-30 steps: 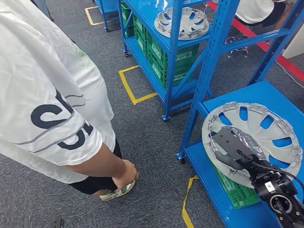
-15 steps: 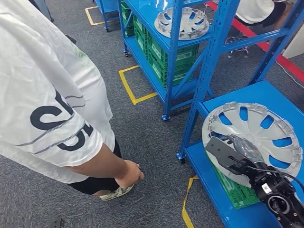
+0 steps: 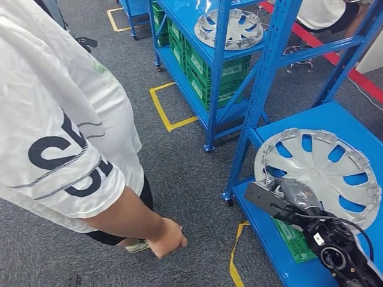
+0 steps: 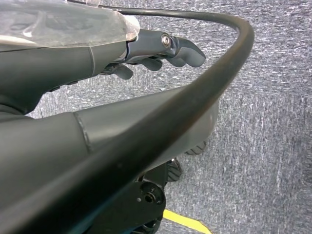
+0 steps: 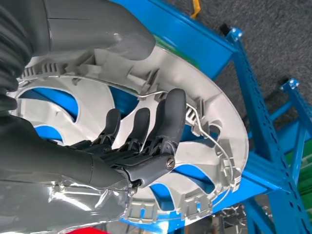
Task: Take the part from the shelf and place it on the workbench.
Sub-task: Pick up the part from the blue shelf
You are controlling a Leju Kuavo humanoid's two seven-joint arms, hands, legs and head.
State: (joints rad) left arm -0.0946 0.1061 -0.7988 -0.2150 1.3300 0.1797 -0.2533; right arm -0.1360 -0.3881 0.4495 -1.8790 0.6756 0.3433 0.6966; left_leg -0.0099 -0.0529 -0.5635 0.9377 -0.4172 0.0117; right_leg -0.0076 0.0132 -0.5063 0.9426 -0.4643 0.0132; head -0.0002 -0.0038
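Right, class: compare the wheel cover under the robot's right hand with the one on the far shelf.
The near wheel cover has the right hand at its rim; the far wheel cover lies untouched. The near one juts past its shelf edge; the far one sits behind a blue post. Both are silver, spoked and face-down.

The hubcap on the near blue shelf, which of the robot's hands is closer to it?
Right. The right hand is at the hubcap, fingers curled against its rim. The left hand hangs over grey carpet, away from it.

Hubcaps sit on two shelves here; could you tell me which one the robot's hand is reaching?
The near hubcap, where the right hand reaches over its rim.
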